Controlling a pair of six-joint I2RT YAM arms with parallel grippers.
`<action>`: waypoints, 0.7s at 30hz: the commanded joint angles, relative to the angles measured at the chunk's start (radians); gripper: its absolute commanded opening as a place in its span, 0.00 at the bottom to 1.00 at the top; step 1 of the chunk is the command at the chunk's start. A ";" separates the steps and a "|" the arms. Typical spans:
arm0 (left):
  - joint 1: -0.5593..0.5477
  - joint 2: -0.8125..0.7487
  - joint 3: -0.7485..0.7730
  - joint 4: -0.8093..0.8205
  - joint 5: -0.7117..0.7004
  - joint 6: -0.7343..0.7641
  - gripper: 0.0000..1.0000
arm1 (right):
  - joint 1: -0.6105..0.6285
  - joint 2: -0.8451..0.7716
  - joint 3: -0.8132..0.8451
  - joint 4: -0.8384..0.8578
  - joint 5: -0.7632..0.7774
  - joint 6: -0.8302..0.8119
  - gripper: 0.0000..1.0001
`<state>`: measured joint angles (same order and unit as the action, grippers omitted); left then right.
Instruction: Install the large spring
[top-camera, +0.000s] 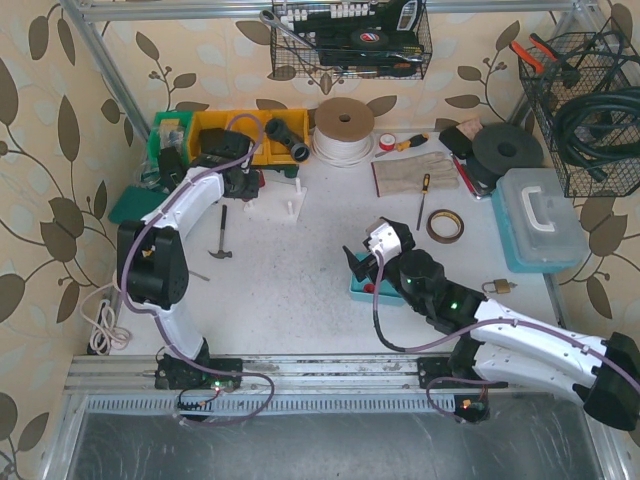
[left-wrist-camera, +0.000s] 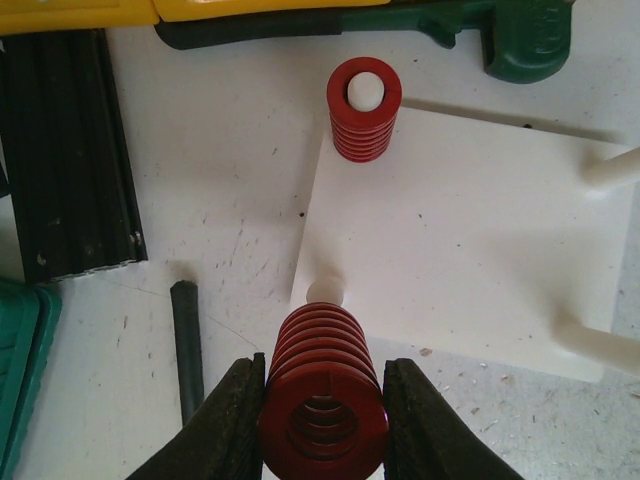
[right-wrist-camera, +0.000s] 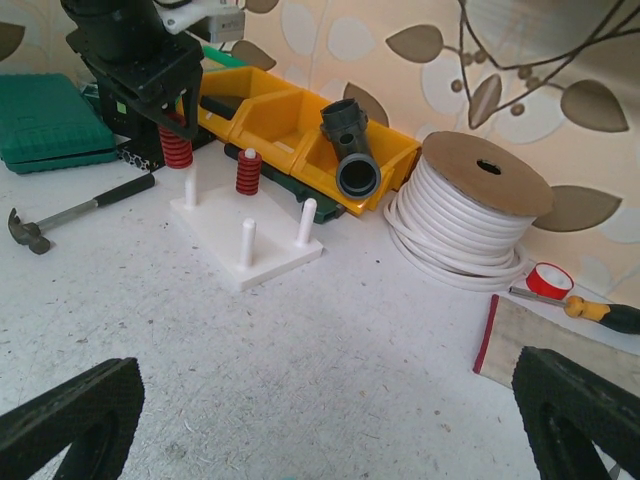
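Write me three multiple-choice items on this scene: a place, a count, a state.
1. Where is the unheld red spring? A. over a corner peg of the white board; B. flat at the board's middle; C. off the board.
2. How many pegs does the board carry? A. two; B. four; C. six.
3. The left hand is: A. open, empty; B. shut on the large spring; C. shut on a peg.
Answers: 1 A, a peg tip shows through its coils. 2 B, one stands at each corner. 3 B, both fingers press the spring's sides.
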<state>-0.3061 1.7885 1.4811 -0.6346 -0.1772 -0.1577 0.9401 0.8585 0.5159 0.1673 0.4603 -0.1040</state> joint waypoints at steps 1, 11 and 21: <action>0.017 0.023 0.060 0.030 0.035 0.003 0.00 | -0.006 -0.021 -0.013 0.007 0.011 0.011 0.99; 0.025 0.035 0.076 0.039 0.041 0.003 0.00 | -0.005 -0.023 -0.013 0.006 0.005 0.006 0.99; 0.033 0.092 0.094 0.012 0.032 0.009 0.00 | -0.007 -0.041 -0.018 0.002 0.010 0.004 0.99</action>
<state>-0.2867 1.8618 1.5299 -0.6201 -0.1482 -0.1574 0.9356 0.8337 0.5144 0.1669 0.4603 -0.1043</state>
